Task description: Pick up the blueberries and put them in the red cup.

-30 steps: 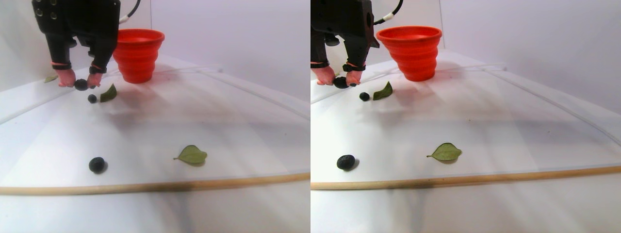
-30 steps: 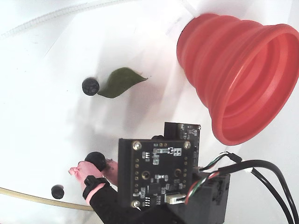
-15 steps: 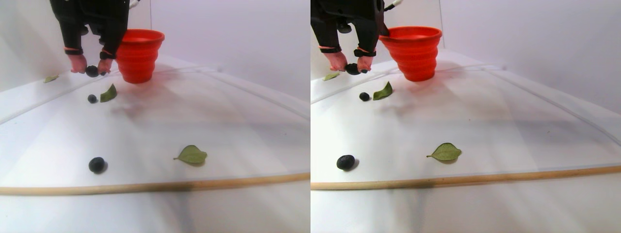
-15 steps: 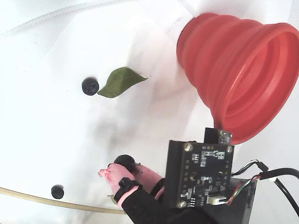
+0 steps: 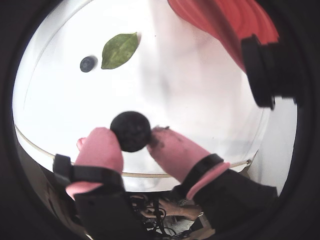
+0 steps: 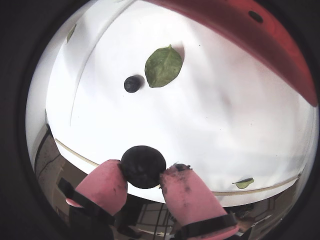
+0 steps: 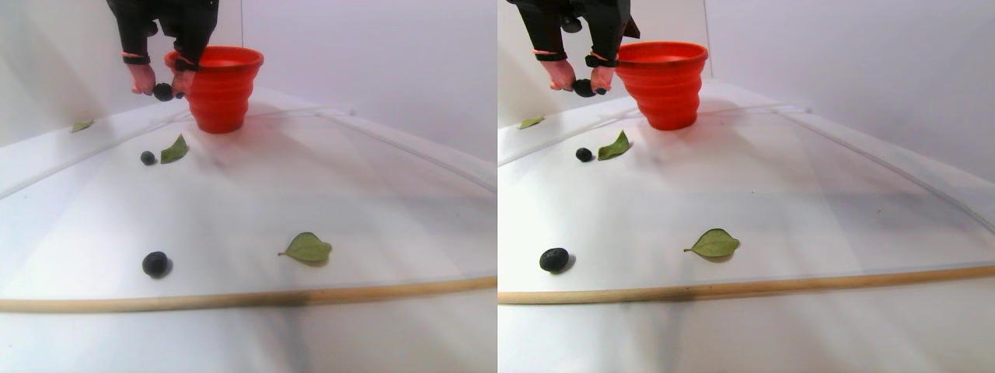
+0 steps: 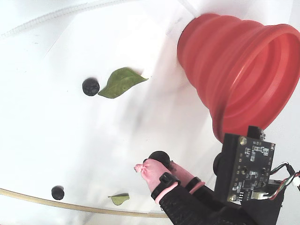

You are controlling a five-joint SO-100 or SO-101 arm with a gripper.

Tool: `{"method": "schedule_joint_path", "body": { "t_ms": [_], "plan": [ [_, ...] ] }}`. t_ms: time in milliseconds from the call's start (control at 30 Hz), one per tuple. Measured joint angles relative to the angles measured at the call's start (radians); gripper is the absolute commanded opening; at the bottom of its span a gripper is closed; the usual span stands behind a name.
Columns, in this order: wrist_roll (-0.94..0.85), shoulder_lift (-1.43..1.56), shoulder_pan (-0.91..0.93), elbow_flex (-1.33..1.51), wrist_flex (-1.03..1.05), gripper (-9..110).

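My gripper is shut on one blueberry, a matte blue-black ball pinched between the two pink-covered fingertips. In the stereo pair view the held berry hangs high above the table, just left of the red cup and slightly below its rim. The fixed view shows the held berry below the ribbed cup wall. A second blueberry lies beside a leaf, and a third lies near the front strip. Both also show in the fixed view.
Flat green leaves lie on the white table: one next to the far berry, one at the front right, one at the far left. A wooden strip marks the front edge. White walls stand behind the cup.
The gripper has risen from the table with the blueberry held in it and has moved towards the red cup. The other berries and leaves have not moved.
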Motion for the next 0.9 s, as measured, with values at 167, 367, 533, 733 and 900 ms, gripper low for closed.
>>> {"method": "schedule_joint_path", "body": {
  "t_ms": [167,367,533,733,900],
  "plan": [
    [0.000,0.017,0.014,-0.020,0.031,12],
    [0.000,0.031,0.040,-0.032,0.054,12],
    [0.000,0.057,0.067,-0.060,0.087,12],
    [0.000,0.069,0.098,-0.087,0.115,12],
    [0.000,0.124,0.114,-0.101,0.160,12]
  ]
}}
